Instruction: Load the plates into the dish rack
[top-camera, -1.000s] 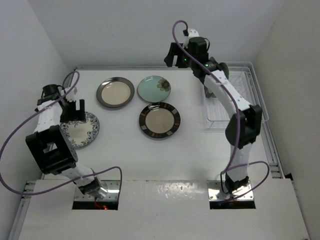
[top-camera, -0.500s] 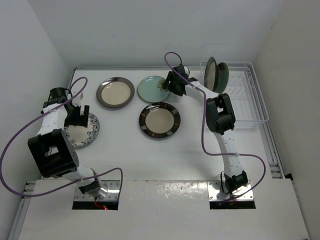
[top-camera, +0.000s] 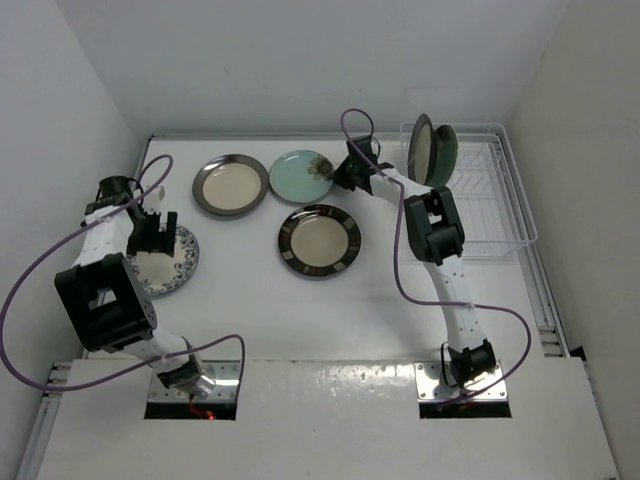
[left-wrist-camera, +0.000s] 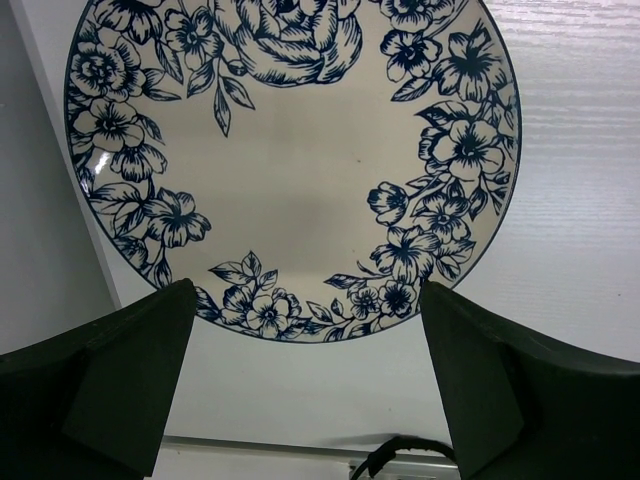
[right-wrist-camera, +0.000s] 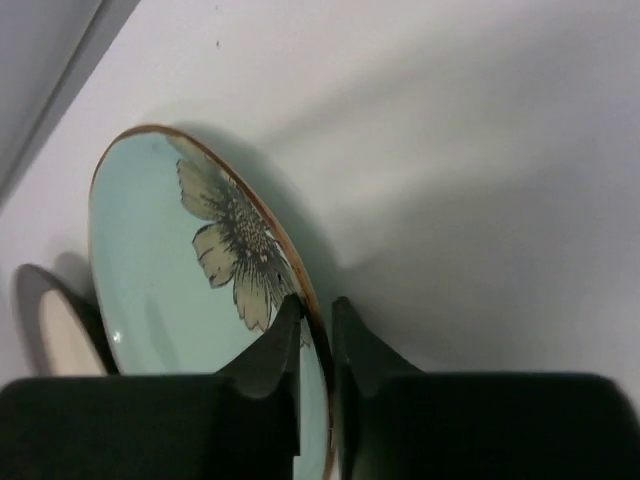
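Observation:
My right gripper (top-camera: 347, 172) (right-wrist-camera: 318, 318) is shut on the right rim of a mint-green plate with a flower (top-camera: 302, 176) (right-wrist-camera: 160, 270), one finger inside the rim and one outside. My left gripper (top-camera: 152, 228) (left-wrist-camera: 305, 300) is open, hovering above the middle of the blue-white patterned plate (top-camera: 160, 260) (left-wrist-camera: 300, 170) and touching nothing. Flat on the table lie a cream plate with a dark grey rim (top-camera: 231, 185) and a cream plate with a brown patterned rim (top-camera: 319, 240). Two plates (top-camera: 432, 150) stand on edge at the left end of the white wire dish rack (top-camera: 490, 195).
The side wall runs close along the left of the blue-white plate (left-wrist-camera: 40, 250). A purple cable (top-camera: 400, 270) loops beside the right arm. The table's back edge meets the rear wall just behind the plates and rack.
The right arm came almost straight down to the mint-green plate and its jaws closed on the rim. The left gripper lowered slightly over the blue-white plate, still open.

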